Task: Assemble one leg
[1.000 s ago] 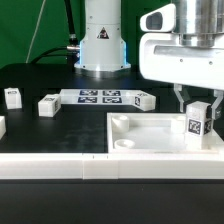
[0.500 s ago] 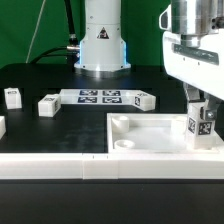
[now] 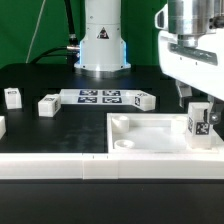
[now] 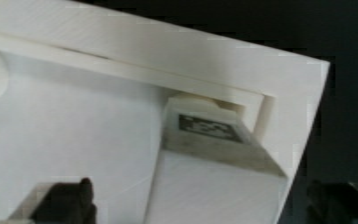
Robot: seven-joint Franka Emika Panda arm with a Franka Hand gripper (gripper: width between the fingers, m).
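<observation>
A white leg [image 3: 199, 123] with a black-and-white tag stands upright in the corner of the large white tray [image 3: 150, 140] at the exterior view's right. My gripper [image 3: 198, 100] is just above the leg, open, with dark fingers [image 3: 182, 94] apart from it. In the wrist view the leg [image 4: 211, 125] sits in the tray's corner [image 4: 87, 120], and my gripper [image 4: 202, 205] holds nothing, with one fingertip [image 4: 69, 200] showing on each side.
Two more legs lie on the black table: one [image 3: 13, 97] at the far left, one [image 3: 48, 105] beside it. The robot base [image 3: 101, 40] stands behind.
The gripper let the leg go in the tray's corner. The leg stays upright.
</observation>
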